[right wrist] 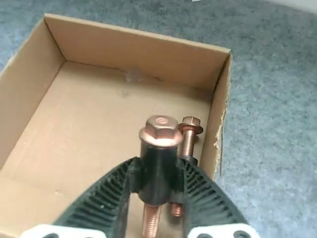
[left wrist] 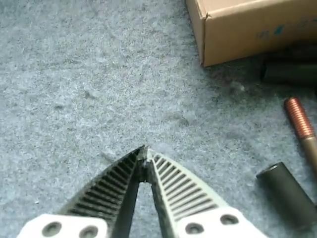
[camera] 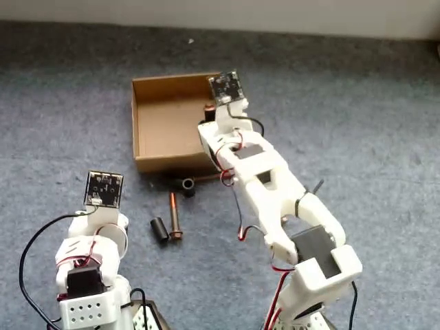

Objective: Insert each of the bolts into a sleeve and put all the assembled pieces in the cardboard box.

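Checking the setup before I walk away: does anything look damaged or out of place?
Only one small thing: the cardboard box has a frayed wall edge beside the right gripper holding an assembled piece. The loose bolt and sleeve on the carpet simply await assembly.

- Looks like a robotics lab or hobby room; which one can't be told.
- Grey carpet-like covering (camera: 371, 137) runs under everything on the desk.
- A pale wall strip (camera: 289, 12) lines the far edge.
- Left arm (camera: 93, 271) and right arm (camera: 275, 189) are white printed plastic, with bare wires (camera: 240, 230).
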